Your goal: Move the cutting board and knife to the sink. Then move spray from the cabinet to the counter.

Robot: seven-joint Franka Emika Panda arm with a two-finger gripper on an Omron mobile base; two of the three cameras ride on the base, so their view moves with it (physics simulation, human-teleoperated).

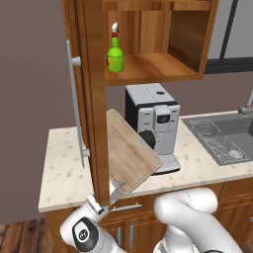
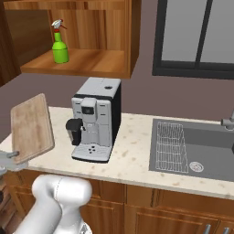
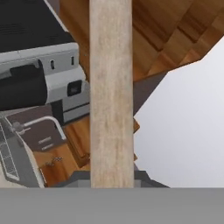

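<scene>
Because your fingers (image 1: 117, 189) are clenched on the cutting board's (image 1: 129, 153) lower corner, it hangs tilted in the air just left of the coffee machine (image 1: 153, 123), clear of the tabletop (image 1: 64, 170) and ready to carry to the sink (image 1: 225, 136), well right of that machine.

No readable text or labels on anything.
</scene>
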